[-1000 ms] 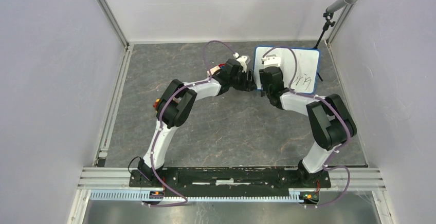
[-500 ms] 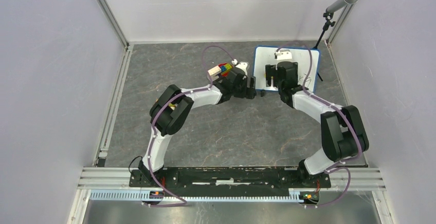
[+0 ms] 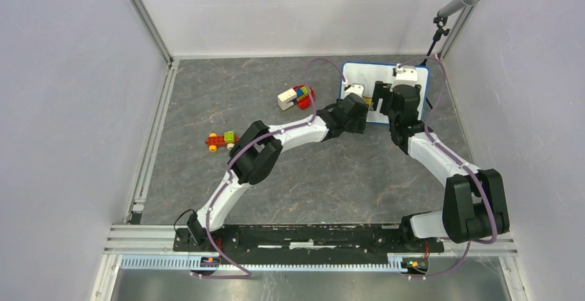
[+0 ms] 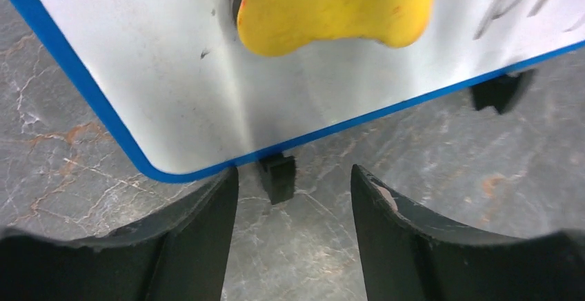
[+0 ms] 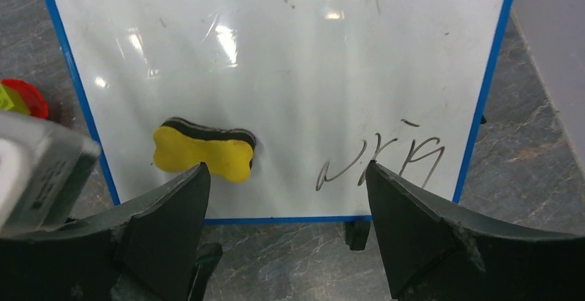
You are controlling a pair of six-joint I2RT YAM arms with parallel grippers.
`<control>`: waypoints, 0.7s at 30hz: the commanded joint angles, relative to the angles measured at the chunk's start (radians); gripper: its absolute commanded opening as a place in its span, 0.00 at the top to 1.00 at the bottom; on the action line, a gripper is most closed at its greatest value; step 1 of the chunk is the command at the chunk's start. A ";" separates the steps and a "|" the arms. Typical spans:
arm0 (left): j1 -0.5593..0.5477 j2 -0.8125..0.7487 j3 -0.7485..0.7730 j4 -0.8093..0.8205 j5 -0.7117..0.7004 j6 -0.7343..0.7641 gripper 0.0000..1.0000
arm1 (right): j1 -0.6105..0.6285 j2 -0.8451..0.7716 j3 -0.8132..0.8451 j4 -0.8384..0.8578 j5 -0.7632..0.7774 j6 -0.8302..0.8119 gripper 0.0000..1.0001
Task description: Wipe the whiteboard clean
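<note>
Both arms reach toward the table's far right corner. The left gripper (image 4: 293,235) gapes wide and empty at the near edge of the whiteboard (image 5: 290,66). The right gripper (image 5: 286,239) hovers before it, even wider and empty. The glossy, blue-rimmed board bears black scrawl (image 5: 383,163) and a yellow bone-shaped eraser (image 5: 204,152). The table (image 3: 276,170) is grey and marbled, the walls (image 3: 69,108) pale.

White arms (image 3: 295,133), black joints (image 3: 256,152), purple cables (image 3: 309,76)

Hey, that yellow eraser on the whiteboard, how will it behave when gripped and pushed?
The yellow eraser looks like foam over a dark felt layer, so it probably squashes when gripped. It lies flat, so rolling seems unlikely. The whiteboard stands on short feet and might slide under pushing.
</note>
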 commanded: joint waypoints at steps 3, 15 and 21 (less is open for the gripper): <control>-0.013 0.073 0.086 -0.116 -0.137 -0.008 0.41 | 0.001 -0.045 -0.017 0.040 -0.016 0.026 0.12; -0.010 0.018 -0.015 -0.110 -0.262 0.040 0.80 | 0.001 -0.033 -0.040 -0.003 -0.047 0.008 0.12; -0.002 -0.075 -0.153 -0.058 -0.303 0.073 0.86 | 0.002 0.005 -0.027 -0.008 -0.089 -0.010 0.13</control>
